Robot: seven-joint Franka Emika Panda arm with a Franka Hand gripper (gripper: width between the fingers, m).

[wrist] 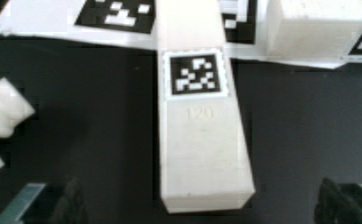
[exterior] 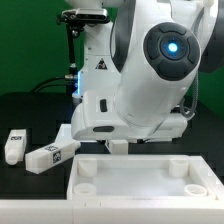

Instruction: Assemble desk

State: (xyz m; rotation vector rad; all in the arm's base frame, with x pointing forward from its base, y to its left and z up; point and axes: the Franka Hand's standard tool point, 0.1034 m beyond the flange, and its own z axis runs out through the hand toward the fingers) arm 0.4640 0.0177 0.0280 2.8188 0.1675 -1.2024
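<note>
Hovering above the dark counter (wrist: 89,150) with the end effector (wrist: 192,203) spread wide, straddling without touching a white leg block (wrist: 203,120) lying flat, tag upward, far end reaching the marker board (wrist: 125,15). Sharing the counter with the tray-like desk top (exterior: 140,178), sitting in the exterior view's foreground, and two tagged legs (exterior: 52,154) lying toward that view's left.

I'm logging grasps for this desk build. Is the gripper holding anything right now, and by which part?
Nothing is held. The gripper is open, its fingers clear of the leg block between them.
</note>
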